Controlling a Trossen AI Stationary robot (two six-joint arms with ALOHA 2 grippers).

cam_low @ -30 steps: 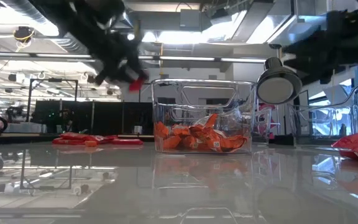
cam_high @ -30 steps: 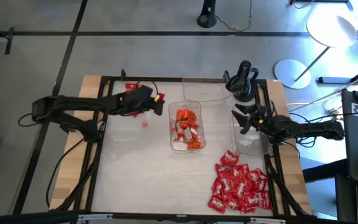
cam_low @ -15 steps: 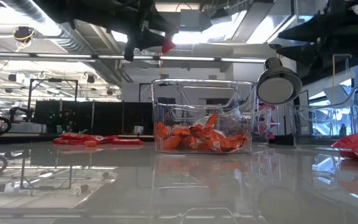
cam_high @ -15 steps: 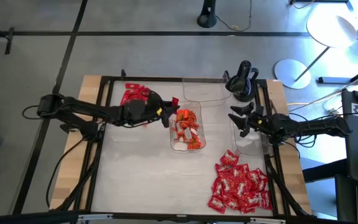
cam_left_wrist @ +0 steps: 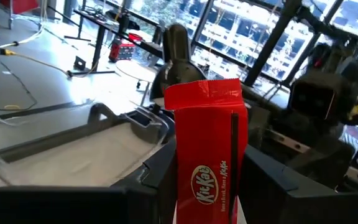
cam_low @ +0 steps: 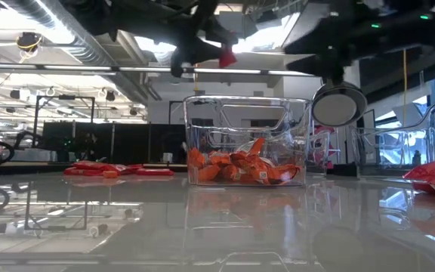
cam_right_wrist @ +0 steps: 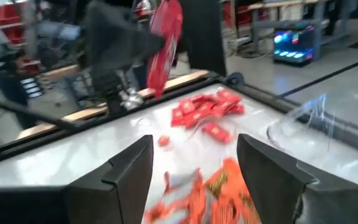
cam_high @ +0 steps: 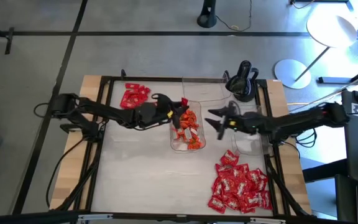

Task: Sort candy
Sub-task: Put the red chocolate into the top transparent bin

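While the left gripper (cam_high: 180, 108) pinches a red KitKat candy (cam_left_wrist: 209, 149), it hangs above the middle tray (cam_high: 174, 142).

As I stand beside the table, I see the left arm stretched over the tray that holds orange candies (cam_high: 188, 127), and its two fingers (cam_left_wrist: 263, 180) press the red wrapper from both sides, upright and high above the tray in the low view. The right gripper (cam_high: 215, 121) hangs just beside this tray, on its right, with its fingers (cam_right_wrist: 272, 171) spread apart and nothing between them. Another clear tray (cam_high: 248, 144) sits under the right arm. A small pile of red candies (cam_high: 132, 95) lies at the far left of the table (cam_high: 135, 174). A much bigger heap of red candies with white marks (cam_high: 240, 186) lies at the near right corner.
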